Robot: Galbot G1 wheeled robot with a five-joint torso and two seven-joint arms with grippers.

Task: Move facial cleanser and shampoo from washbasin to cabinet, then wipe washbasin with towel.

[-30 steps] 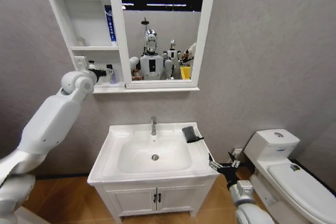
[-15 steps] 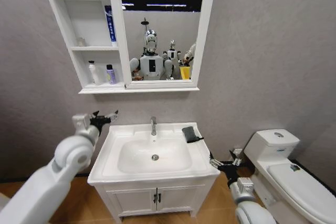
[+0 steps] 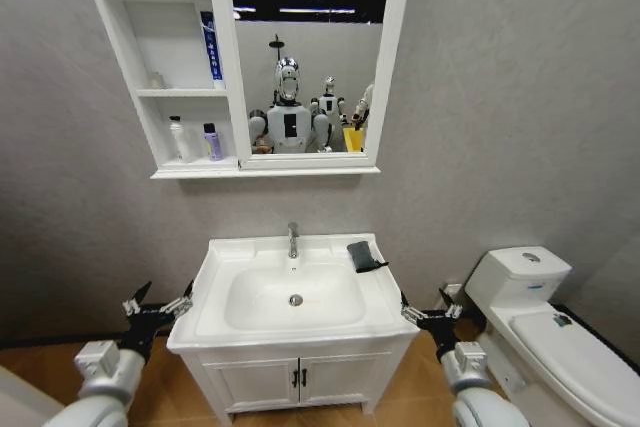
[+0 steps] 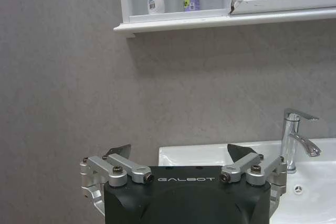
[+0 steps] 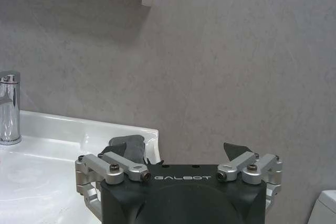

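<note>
My left gripper (image 3: pixel 157 308) hangs low beside the washbasin's (image 3: pixel 215 265) left edge, fingers spread wide with nothing between them. My right gripper (image 3: pixel 430 313) sits low off the washbasin's right front corner, equally wide open and holding nothing. The towel (image 3: pixel 362 255) lies on the washbasin's rim right of the faucet (image 3: pixel 292 239). Two bottles (image 3: pixel 195 140) stand in the cabinet's (image 3: pixel 130 47) lowest compartment, above the washbasin.

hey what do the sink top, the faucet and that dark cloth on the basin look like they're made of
The washbasin looks like glossy white ceramic, given its smooth sheen and soft highlights. The faucet appears to be chromed metal, with a mirror-like silver shine. The towel looks like soft, matte dark grey fabric, folded; its weave is too small to tell.
</note>
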